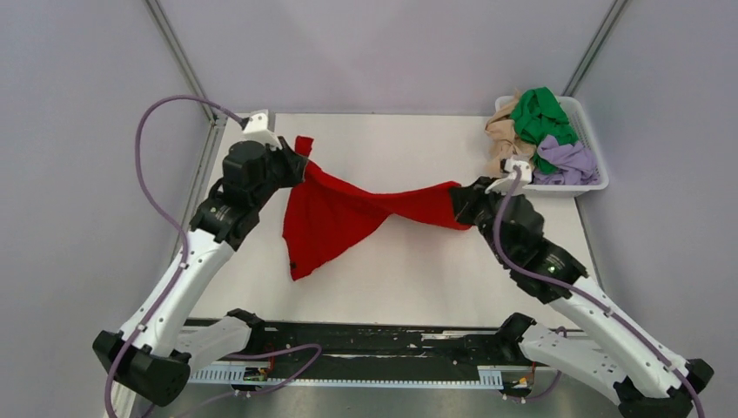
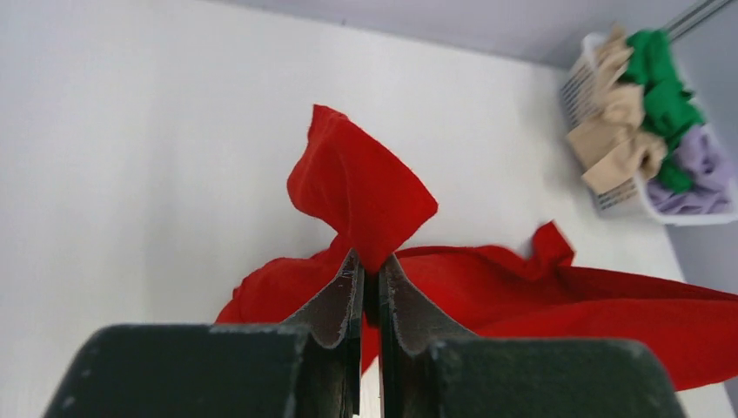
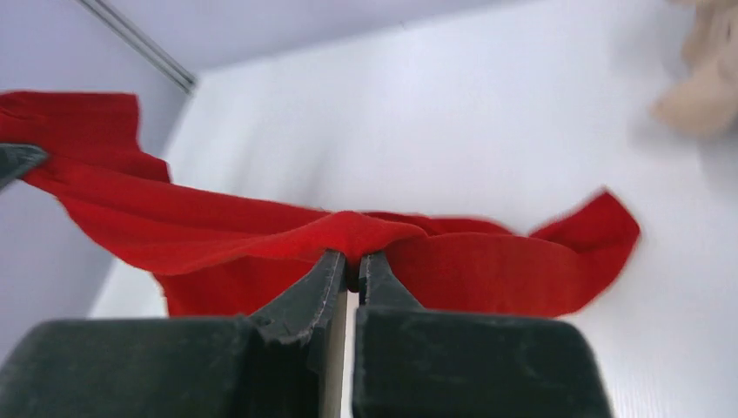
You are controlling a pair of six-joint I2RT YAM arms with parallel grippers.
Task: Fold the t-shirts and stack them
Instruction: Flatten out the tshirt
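Red fabric dominated the scene: a bright red short-sleeved cloth t-shirt (image 1: pixel 344 218) hung stretched between the two arms above the white table top (image 1: pixel 409 279). The left gripper (image 2: pixel 367 266) held one edge of it near the far left corner of the table. Its two dark fingers (image 2: pixel 335 305) were pressed almost together with a fold of red cloth caught at their tips, and a loose flap stood up just beyond them. The right gripper (image 3: pixel 350 261) gripped another part of the same shirt, right of the table's middle, its fingers clamped tight on a ridge of bunched fabric. Between the two grips the cloth ran as a twisted band, lifted off the surface. Below the left grip a broad panel of the shirt drooped toward the near side. Its lower end reached down to the table, though whether it actually touched could not be told. A short tail of red fabric lay past the right grip.

In the far right corner sat a white slatted plastic basket (image 1: pixel 593 144), apart from the red shirt. Three crumpled garments were heaped in it: a green cloth t-shirt (image 1: pixel 540 113) on top at the far side, a beige-tan cloth t-shirt (image 1: pixel 502 138) spilling over the left rim, and a lavender cloth t-shirt (image 1: pixel 567 161) at the near right.
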